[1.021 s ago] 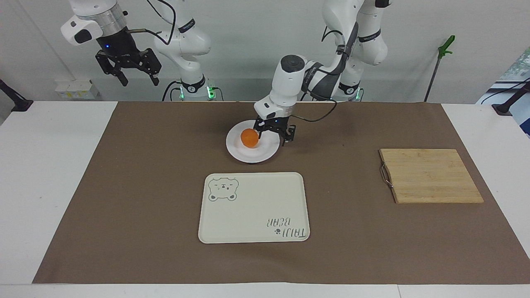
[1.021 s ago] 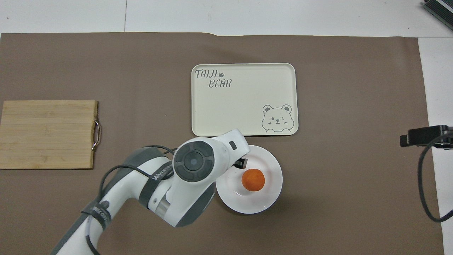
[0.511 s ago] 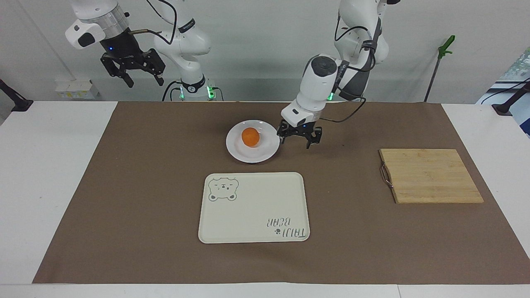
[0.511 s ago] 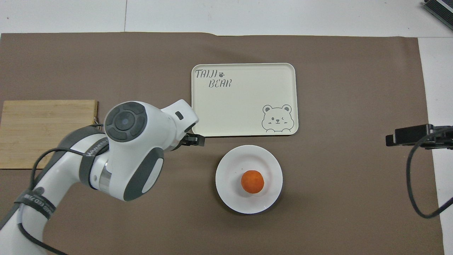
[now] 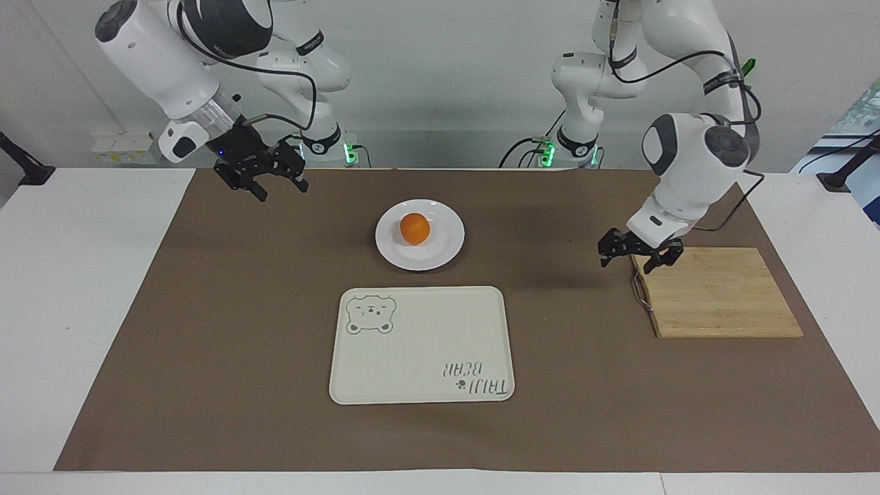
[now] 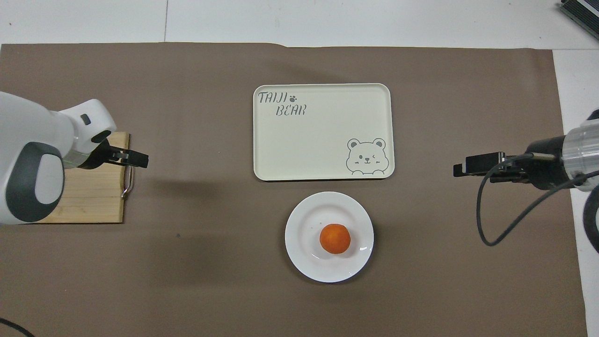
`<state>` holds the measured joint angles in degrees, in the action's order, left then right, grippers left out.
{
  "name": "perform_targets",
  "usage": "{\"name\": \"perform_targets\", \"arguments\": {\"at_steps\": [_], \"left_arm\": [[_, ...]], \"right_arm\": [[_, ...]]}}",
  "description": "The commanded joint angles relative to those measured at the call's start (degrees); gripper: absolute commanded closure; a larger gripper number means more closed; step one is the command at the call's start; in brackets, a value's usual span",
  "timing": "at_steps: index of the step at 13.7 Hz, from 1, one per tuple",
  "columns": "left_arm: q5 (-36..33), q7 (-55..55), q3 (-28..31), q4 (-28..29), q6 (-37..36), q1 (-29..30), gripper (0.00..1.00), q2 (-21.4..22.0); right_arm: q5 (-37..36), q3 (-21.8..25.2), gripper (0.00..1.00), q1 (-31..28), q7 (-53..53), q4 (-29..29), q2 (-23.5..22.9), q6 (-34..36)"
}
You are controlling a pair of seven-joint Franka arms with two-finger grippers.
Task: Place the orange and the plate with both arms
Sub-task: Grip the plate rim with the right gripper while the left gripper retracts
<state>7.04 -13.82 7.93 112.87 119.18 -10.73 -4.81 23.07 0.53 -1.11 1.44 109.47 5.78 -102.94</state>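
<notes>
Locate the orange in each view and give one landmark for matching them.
Facing view: the orange sits on the white plate, above the picture's centre.
Overhead view: the orange sits on the plate, below centre.
Shared landmark: the bear tray, beside the plate and farther from the robots.

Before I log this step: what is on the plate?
Only the orange sits on the plate, near its middle. The spot under the orange is covered.
</notes>
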Motion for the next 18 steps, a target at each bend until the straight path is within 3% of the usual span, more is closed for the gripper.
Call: {"name": "perform_targets", "arguments": {"at_steps": [1,5,11,14,18], "left_arm": [[-1.0,-5.7,-0.9,-2.5,-5.3,4.7,0.0,3.2],[-3.9,-5.9,-1.0,-18.6,-22.3,4.8,0.0,2.4],[-5.2,-4.3,-1.8,-31.0,-37.5,4.1,0.0,3.0],[-7.9,2.4,-3.0,-31.2,-37.2,2.0,0.0,4.0],[-7.7,3.2,-3.5,-27.9,-37.3,2.1,0.0,6.9]], "right_arm": [[5.3,-0.3,0.0,-0.6,4.2,3.5,-2.3,-4.3],[10.9,-0.4,0.0,1.9,9.8,10.1,-4.4,-13.5],[23.7,-0.4,0.0,5.2,22.6,19.3,-6.3,-21.6],[29.3,-0.4,0.0,7.0,27.9,23.5,-6.3,-23.8],[37.9,-0.4,0.0,8.5,36.1,29.3,-6.0,-26.0]]}}
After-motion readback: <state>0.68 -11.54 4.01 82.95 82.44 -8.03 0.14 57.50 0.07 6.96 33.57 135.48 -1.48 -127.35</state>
